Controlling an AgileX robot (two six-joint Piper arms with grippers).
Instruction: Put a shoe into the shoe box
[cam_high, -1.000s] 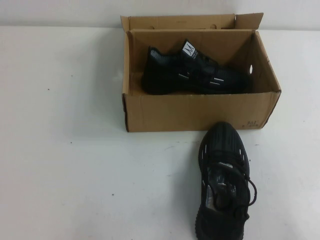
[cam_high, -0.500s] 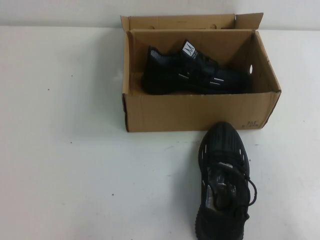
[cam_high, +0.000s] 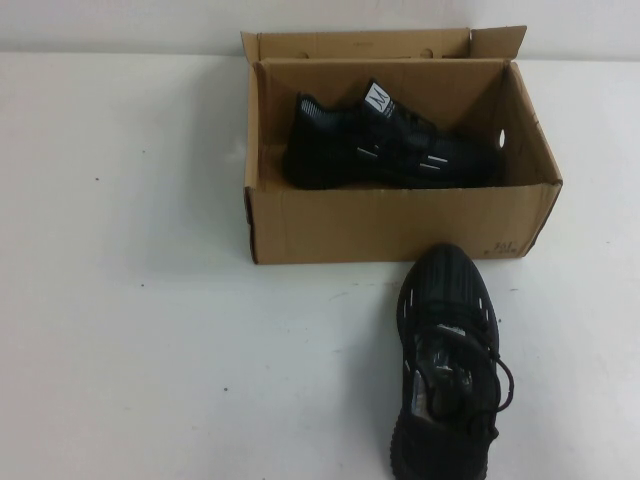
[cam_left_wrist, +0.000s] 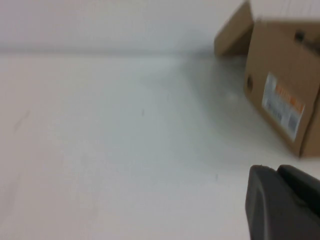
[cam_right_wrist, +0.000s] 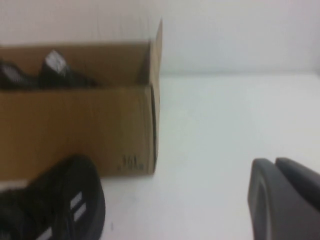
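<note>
The brown cardboard shoe box stands open at the back middle of the table. One black sneaker lies on its side inside it, white tongue tag up. The other black sneaker lies on the table in front of the box's right corner, toe toward the box. Neither arm shows in the high view. My left gripper is shut and empty above bare table, left of the box. My right gripper is shut and empty, right of the loose sneaker and the box.
The white table stretches wide to the left and in front of the box. A pale wall runs along its far edge. A white and orange label is on the box's left end.
</note>
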